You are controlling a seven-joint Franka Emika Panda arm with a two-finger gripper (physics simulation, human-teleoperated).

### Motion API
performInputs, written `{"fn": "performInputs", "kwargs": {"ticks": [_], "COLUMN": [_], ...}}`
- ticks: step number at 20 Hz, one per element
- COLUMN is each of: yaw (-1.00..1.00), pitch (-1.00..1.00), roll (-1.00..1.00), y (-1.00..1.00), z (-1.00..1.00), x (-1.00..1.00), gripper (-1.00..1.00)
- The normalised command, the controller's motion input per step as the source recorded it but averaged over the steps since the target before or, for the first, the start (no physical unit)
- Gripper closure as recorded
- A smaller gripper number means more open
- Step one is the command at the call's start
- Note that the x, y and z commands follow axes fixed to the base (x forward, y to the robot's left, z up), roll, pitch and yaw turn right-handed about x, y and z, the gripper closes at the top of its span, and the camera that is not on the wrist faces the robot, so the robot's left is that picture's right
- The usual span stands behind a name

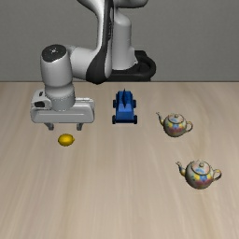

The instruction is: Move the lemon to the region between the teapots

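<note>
A small yellow lemon (pixel 65 140) lies on the wooden table toward the exterior view's left. My gripper (pixel 65 127) hangs just above it, fingers pointing down and spread wide, one fingertip (pixel 50 125) to each side above the fruit, nothing held. Two patterned teapots stand on the exterior view's right: one (pixel 174 123) farther back, the other (pixel 199 173) lower in the view, with bare table between them.
A blue toy car (pixel 124 107) stands upright between the gripper and the upper teapot. The wooden table (pixel 112 201) stretches out bare across the lower part of the view.
</note>
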Motion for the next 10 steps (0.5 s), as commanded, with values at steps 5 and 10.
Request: {"fn": "performInputs", "kwargs": {"ticks": [5, 10], "yaw": [0.00, 0.00], "pitch": [0.00, 0.00], "roll": [0.00, 0.00], "y": [0.00, 0.00], "z": [-1.00, 0.00], "x": [0.00, 0.20], "gripper": [-1.00, 1.00]}}
